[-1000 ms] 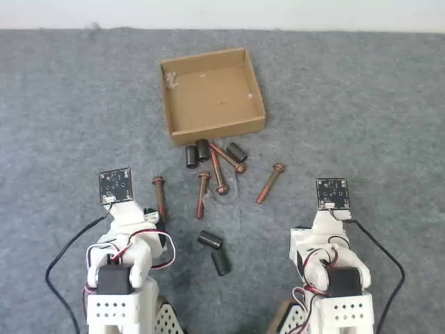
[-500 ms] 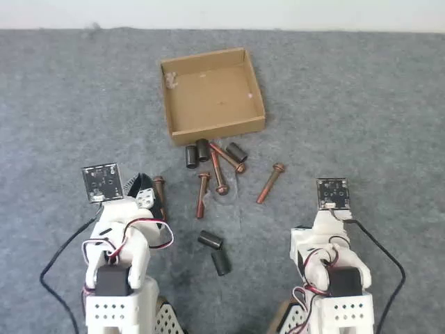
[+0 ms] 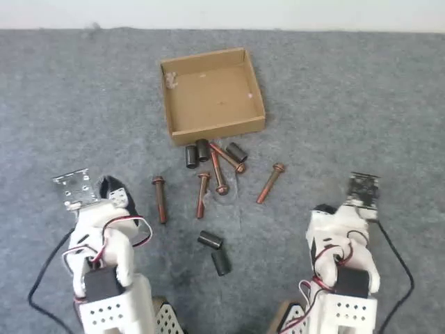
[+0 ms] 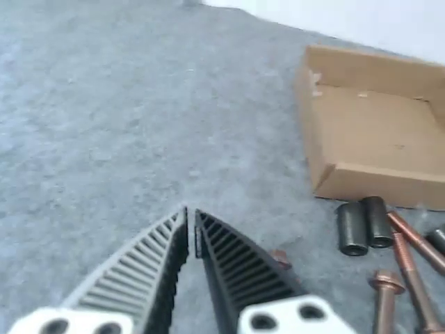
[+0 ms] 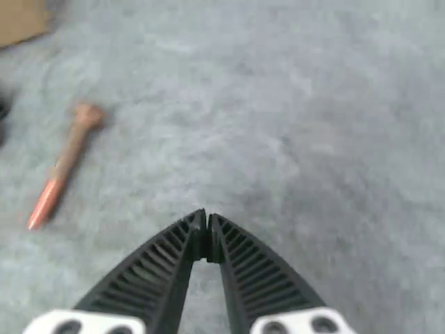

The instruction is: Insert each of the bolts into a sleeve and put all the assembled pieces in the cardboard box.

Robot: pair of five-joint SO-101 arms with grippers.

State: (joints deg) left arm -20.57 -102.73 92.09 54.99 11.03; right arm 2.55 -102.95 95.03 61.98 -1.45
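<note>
The cardboard box stands open and empty at the back of the table. In front of it several copper bolts lie loose, among them one at the left and one at the right. Three black sleeves lie by the box's front wall, and two more lie nearer the arms. My left gripper is shut on nothing over bare carpet, left of the left bolt. My right gripper is also shut and empty, to the right of the right bolt.
Grey carpet covers the whole table. The left arm and right arm stand at the front, either side of the parts. A pale wall edge runs along the back.
The left arm has swung to the left, away from the leftmost bolt. The right arm has turned to the right. Both grippers stay shut, and the parts have not moved.
</note>
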